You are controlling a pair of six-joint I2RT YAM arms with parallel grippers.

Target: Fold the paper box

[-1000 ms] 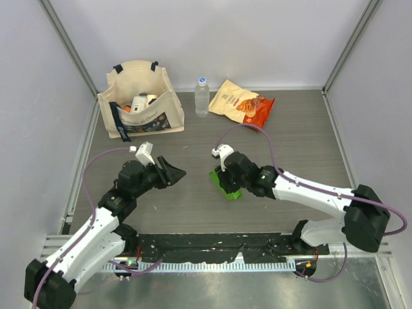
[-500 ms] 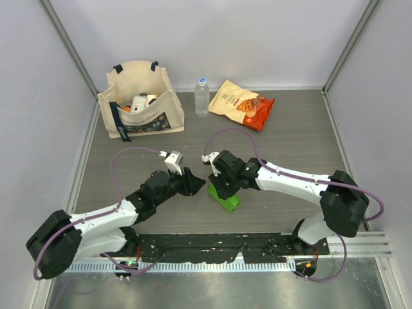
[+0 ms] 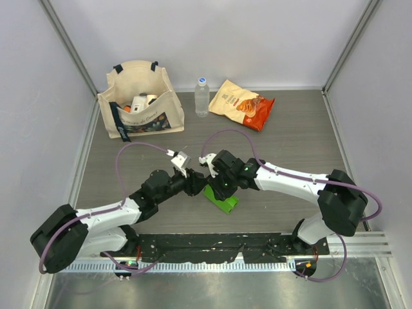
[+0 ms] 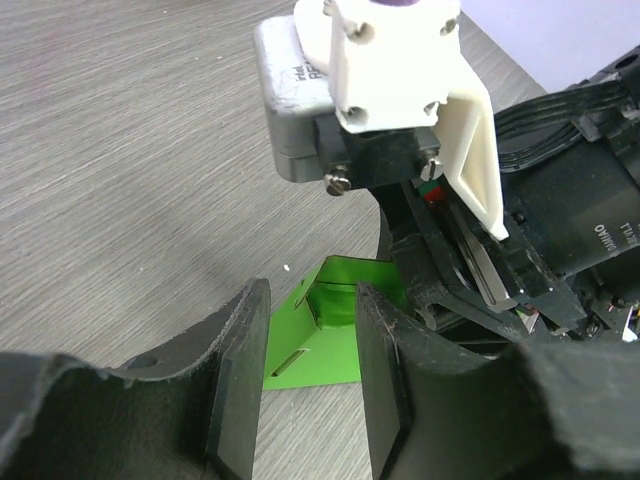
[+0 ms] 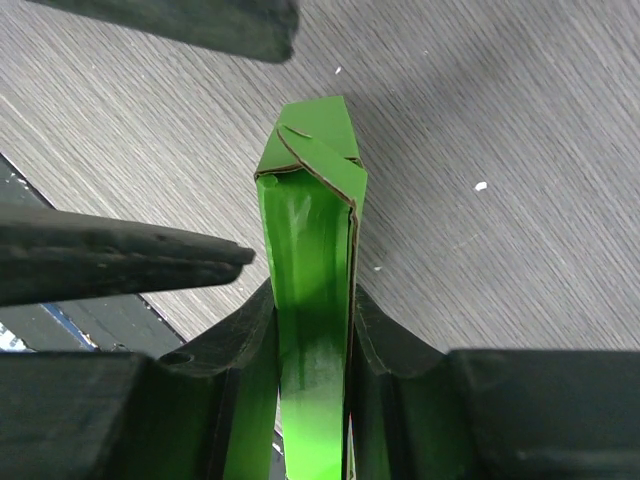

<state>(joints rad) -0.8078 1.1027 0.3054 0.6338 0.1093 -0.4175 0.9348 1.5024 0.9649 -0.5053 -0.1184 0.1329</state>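
Observation:
The green paper box (image 3: 221,200) sits near the table's middle, partly folded into a narrow shape. My right gripper (image 3: 215,188) is shut on it; in the right wrist view the box (image 5: 312,260) is squeezed between both fingers, its folded end pointing away. My left gripper (image 3: 201,185) is open right beside the box's left end. In the left wrist view the box (image 4: 325,330) lies just past my open fingers (image 4: 238,380), with a slot in its side, and the right gripper's body (image 4: 480,270) stands over it.
A canvas tote bag (image 3: 139,102) with items stands at the back left. A water bottle (image 3: 202,96) and an orange snack bag (image 3: 243,103) are at the back middle. The black base rail (image 3: 219,248) runs along the near edge.
My left gripper has reached right, from well left of the box to right beside it. My right gripper has shifted a little left and the box has turned slightly with it.

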